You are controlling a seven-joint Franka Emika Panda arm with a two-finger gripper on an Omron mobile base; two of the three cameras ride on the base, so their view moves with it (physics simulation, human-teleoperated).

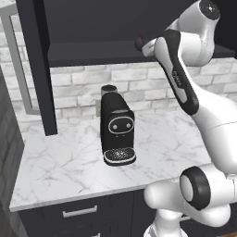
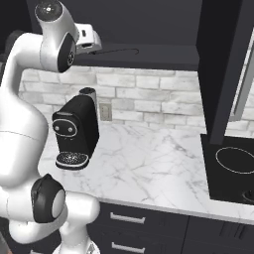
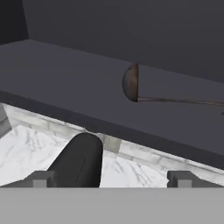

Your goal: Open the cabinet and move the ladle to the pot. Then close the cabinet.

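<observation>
Cabinet point(image 1: 37, 69) doors swung open, so step one looks done; ladle pickup now in hand. Ladle point(image 3: 131, 83) lying on the cabinet's bottom shelf point(image 3: 65, 83), brownish bowl up on its side toward the hand cam, thin handle trailing off to that view's right. Same ladle seen as a dark bowl point(image 1: 139, 43) at the shelf front in left base view, and as a thin handle line point(image 2: 121, 50) in right base view. Tool point(image 3: 111, 178) raised to shelf level, just short of the shelf edge, spread wide, nothing between the tips, not touching the ladle yet. Coffee machine point(image 1: 117, 128) standing on the desk point(image 1: 69, 162) right below. Cooktop point(image 2: 230, 168) off to the right; pot not made out for sure. Next, prob.: ease fwd into the cabinet, line tips up across the handle near the bowl, close. Risk as judged: handle v. thin, lying flat on shelf, so easy to miss or nudge away; shelf lip close under the tips.
</observation>
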